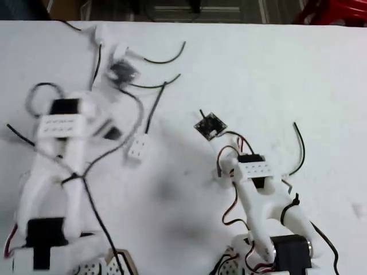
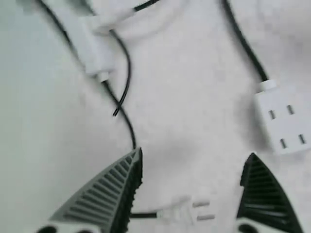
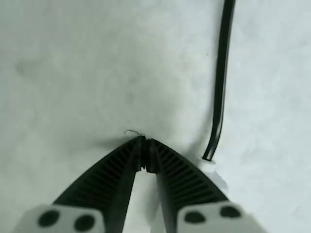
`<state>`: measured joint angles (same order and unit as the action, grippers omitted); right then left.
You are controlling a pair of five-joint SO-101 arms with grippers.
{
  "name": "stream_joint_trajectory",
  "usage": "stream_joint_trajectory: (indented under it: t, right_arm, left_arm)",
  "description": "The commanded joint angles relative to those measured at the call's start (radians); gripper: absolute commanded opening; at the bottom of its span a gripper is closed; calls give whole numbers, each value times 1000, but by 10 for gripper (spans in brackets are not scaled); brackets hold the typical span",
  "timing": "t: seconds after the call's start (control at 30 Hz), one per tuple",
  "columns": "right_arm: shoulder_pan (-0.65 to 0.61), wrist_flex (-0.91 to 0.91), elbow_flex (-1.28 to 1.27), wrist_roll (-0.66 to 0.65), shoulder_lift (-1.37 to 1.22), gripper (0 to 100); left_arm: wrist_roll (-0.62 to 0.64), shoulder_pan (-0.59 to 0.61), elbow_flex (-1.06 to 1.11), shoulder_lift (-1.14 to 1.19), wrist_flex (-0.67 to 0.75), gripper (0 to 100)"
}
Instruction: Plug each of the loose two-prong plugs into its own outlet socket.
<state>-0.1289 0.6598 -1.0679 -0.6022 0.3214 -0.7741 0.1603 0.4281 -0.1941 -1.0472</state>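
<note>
In the high view, a white rectangular plastic outlet block [image 1: 137, 148] lies on the matte white table [image 1: 258, 69] between the two arms, nearer the left one. A thin black cord leads away from it.

In the left wrist view, the left end effector [image 2: 194, 158] is seen with its ribbed, wedge-shaped fingers [image 2: 114, 191] spread apart. A small white two-prong plug [image 2: 187, 211] with flat metal prongs lies on the table between them, unclamped. The outlet block, smooth and square-edged with narrow slots, sits just beyond one finger. The step in hand is judged to be the grasp of this plug. The next move would call for closing on the moulded body, not the prongs, then lining the prongs up with one pair of slots.

In the right wrist view, the right end effector [image 3: 145, 143] is held together on nothing, over bare table. A glossy round black cable [image 3: 221, 82] ends just beside it.
</note>
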Motion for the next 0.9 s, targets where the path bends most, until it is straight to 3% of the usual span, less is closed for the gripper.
stream_joint_trajectory:
  t: [0.0, 0.17, 0.3, 0.37, 0.53, 0.7, 0.87]
  right_arm:
    - [28, -36, 9, 8, 10, 19]
    - [28, -36, 9, 8, 10, 19]
    - [27, -36, 8, 8, 10, 19]
    - [27, -36, 8, 8, 10, 19]
    - [27, -36, 8, 8, 10, 19]
    - [27, -36, 8, 8, 10, 19]
    - [27, -36, 8, 8, 10, 20]
  left_arm:
    - [-245, 133, -48, -124, -106, 324]
    - [-733, 255, -34, -131, -215, 324]
    - [-951, 292, 91, -105, -152, 324]
    - [-1019, 306, 172, -73, -38, 324]
    - [-1046, 338, 293, 31, 256, 324]
    - [-1046, 321, 282, 145, 278, 308]
    - [-1040, 312, 204, 275, 275, 144]
